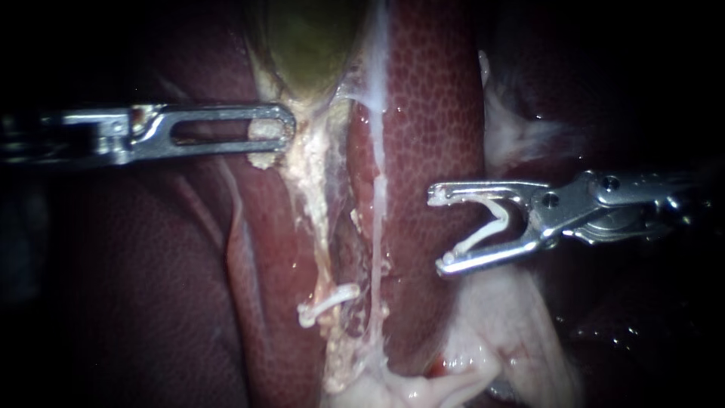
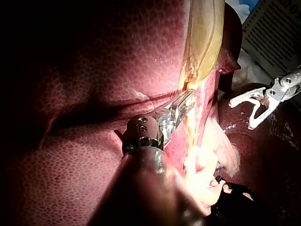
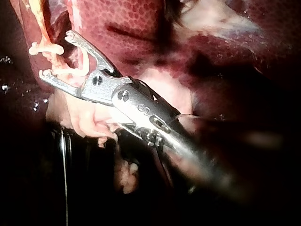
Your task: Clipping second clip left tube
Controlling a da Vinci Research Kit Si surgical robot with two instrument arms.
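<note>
- Since your right instrument (image 1: 438, 230) sits at centre right, jaws spread but gripping a loaded clip (image 1: 483, 232), well apart from the left tube (image 1: 321, 219) in mid-frame, the thin right tube (image 1: 375, 219) lies in between. You could snag it crossing.
- Land too near the clip on the tube (image 1: 328, 301), lower centre, and they'd crowd.
- Your left instrument (image 1: 279, 130), upper left, looks clamped on tissue (image 1: 264, 130) under the gallbladder (image 1: 310, 45); if it slips, the tube slackens.

Liver (image 1: 434, 113) as base, w/ gallbladder (image 1: 310, 38) atop
</note>
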